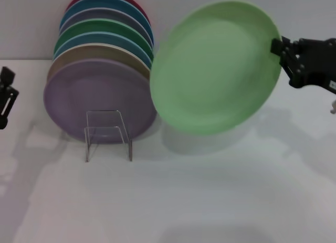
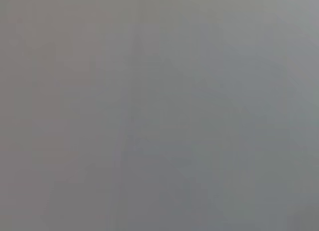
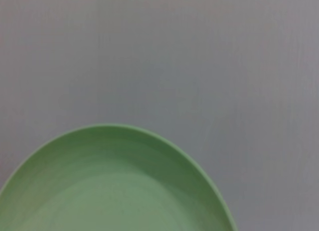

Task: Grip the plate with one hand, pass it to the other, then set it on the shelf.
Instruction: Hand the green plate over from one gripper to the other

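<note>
The pale mint-green plate (image 1: 216, 67) hangs tilted in the air right of centre, its face toward me. My right gripper (image 1: 281, 50) is shut on its right rim, reaching in from the right edge. In the right wrist view the plate (image 3: 114, 186) fills the lower left over bare grey surface. The wire shelf (image 1: 107, 133) stands on the white table holding a row of plates, to the plate's lower left. My left gripper (image 1: 6, 96) stays at the far left edge, away from everything. The left wrist view shows only plain grey.
A row of several plates stands in the shelf: a lavender plate (image 1: 97, 98) in front, then tan, blue, dark green (image 1: 100, 30) and others. The white table (image 1: 210, 201) stretches toward me.
</note>
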`<state>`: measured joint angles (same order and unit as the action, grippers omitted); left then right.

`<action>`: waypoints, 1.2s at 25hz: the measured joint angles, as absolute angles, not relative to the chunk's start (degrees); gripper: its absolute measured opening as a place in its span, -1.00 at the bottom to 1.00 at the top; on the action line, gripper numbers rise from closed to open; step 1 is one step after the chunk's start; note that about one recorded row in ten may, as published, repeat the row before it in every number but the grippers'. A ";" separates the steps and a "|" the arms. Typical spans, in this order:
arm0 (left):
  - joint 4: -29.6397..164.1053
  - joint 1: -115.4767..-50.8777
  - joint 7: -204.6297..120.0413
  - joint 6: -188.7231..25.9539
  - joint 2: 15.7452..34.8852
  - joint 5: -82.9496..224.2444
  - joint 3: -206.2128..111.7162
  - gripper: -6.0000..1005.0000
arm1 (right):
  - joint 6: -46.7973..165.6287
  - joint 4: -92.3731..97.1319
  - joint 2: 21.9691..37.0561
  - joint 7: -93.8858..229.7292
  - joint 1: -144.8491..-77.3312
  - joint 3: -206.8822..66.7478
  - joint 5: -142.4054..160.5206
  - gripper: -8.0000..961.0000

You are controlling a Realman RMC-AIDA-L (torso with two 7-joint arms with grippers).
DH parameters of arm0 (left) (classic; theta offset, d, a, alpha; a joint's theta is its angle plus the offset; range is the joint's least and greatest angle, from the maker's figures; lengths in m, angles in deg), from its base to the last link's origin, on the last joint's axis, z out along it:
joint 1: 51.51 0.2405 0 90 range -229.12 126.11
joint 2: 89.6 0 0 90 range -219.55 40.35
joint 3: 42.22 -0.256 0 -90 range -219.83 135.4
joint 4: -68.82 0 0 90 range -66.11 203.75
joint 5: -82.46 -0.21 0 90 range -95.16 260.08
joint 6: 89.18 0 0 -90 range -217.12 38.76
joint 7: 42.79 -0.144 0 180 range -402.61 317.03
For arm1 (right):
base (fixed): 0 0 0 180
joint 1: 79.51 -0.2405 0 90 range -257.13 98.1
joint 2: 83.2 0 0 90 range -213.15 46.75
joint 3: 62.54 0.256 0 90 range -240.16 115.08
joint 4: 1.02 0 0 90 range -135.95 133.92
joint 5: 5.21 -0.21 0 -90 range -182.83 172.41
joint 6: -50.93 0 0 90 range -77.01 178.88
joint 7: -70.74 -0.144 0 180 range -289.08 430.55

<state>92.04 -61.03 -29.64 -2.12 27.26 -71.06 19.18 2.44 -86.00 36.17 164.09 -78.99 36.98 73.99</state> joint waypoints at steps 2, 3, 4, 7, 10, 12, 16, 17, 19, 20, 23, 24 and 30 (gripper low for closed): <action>94.58 -60.56 -26.53 -2.69 25.67 -74.19 19.13 0.64 | -0.11 -83.17 36.17 167.34 -78.91 38.67 71.10 -0.85; 96.31 -60.20 -24.37 -3.22 24.51 -76.21 19.18 0.64 | -3.48 -79.67 36.16 170.57 -79.02 40.93 67.81 -0.85; 96.31 -60.20 -24.37 -3.22 24.51 -76.21 19.18 0.64 | -3.48 -79.67 36.16 170.57 -79.02 40.93 67.81 -0.84; 101.81 -59.30 -18.97 -6.95 21.61 -80.59 19.20 0.64 | -7.85 -75.16 36.11 173.76 -79.52 44.40 64.50 -0.84; 108.51 -58.78 -15.32 -13.28 18.01 -82.91 17.81 0.64 | -10.14 -71.95 36.11 175.63 -80.09 47.08 63.65 -0.84; 112.81 -58.51 -15.18 -17.17 16.30 -83.03 16.40 0.64 | -10.74 -70.28 36.13 176.51 -80.54 47.85 63.58 -0.84; 127.47 -56.02 -20.59 -34.29 12.60 -83.11 15.14 0.64 | -11.42 -67.73 36.12 176.89 -81.56 48.79 63.51 -0.84; 127.47 -56.02 -20.59 -34.29 12.60 -83.11 15.14 0.64 | -11.42 -67.73 36.12 176.89 -81.56 48.79 63.51 -0.83; 133.63 -54.12 -25.16 -42.20 12.29 -83.11 15.86 0.64 | -11.50 -67.33 36.07 176.93 -81.81 48.94 63.50 -0.83; 137.68 -52.91 -27.74 -47.39 12.28 -83.10 16.54 0.64 | -11.50 -67.25 36.05 176.94 -81.84 49.00 63.49 -0.83; 150.36 -50.36 -32.88 -62.51 11.66 -83.10 18.35 0.64 | -11.54 -66.98 36.03 177.21 -82.09 49.34 63.46 -0.83; 154.63 -49.96 -33.96 -68.05 11.24 -83.09 18.82 0.62 | -11.54 -66.98 36.03 177.21 -82.09 49.34 63.46 -0.83; 175.20 -50.29 -36.26 -95.32 8.92 -82.99 19.84 0.56 | -11.57 -65.26 36.05 180.24 -82.84 49.61 63.42 -0.82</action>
<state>175.20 -50.29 -36.26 -95.32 8.92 -82.99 19.84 -11.57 -65.26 36.05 180.24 -82.84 49.61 63.42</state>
